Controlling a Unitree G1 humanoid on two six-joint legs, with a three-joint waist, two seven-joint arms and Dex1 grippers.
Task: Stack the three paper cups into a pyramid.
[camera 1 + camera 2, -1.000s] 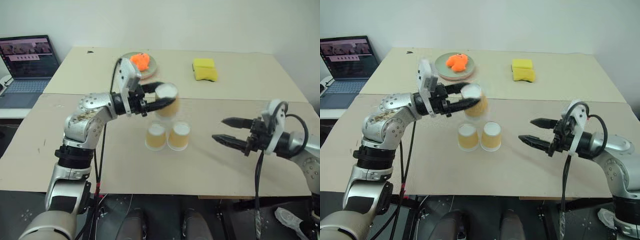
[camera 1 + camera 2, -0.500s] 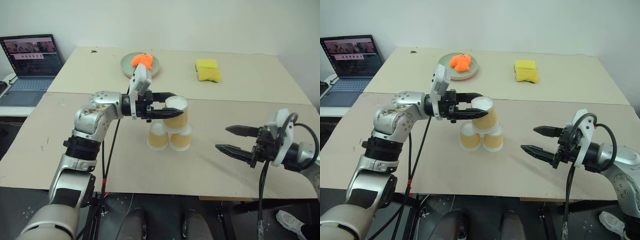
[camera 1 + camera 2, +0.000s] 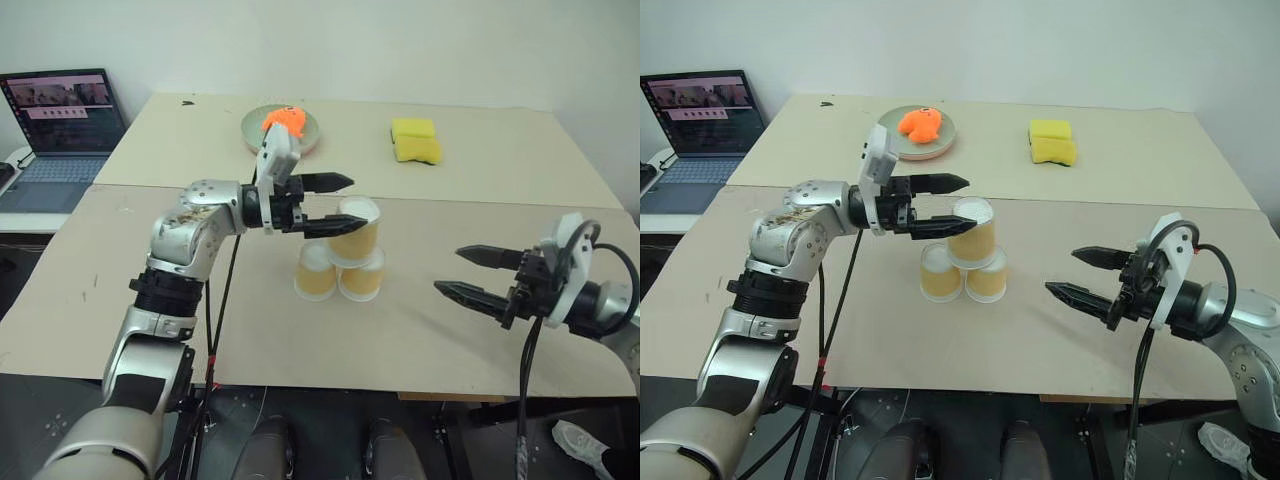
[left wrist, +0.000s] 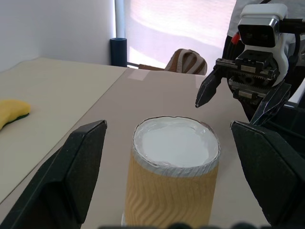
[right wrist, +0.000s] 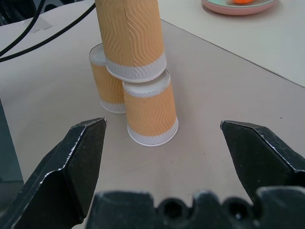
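Three yellow-orange paper cups stand upside down near the middle of the table as a pyramid. Two lower cups (image 3: 315, 274) (image 3: 361, 277) stand side by side, and the top cup (image 3: 355, 229) rests across their bases. My left gripper (image 3: 345, 203) reaches in from the left, open, with one finger on each side of the top cup and apart from it; the left wrist view shows that cup (image 4: 174, 181) between the spread fingers (image 4: 81, 167). My right gripper (image 3: 448, 269) hovers open to the right of the stack, holding nothing. The stack (image 5: 151, 112) stands ahead of it in the right wrist view.
A plate (image 3: 258, 122) with an orange object lies at the back of the table, and yellow sponge blocks (image 3: 413, 140) lie to its right. A laptop (image 3: 60, 120) stands on a side surface at far left. Bare tabletop lies in front of the cups.
My left gripper carried the top cup down onto the two lower cups and then opened, letting it go. The cup stays on them. The right gripper stayed open.
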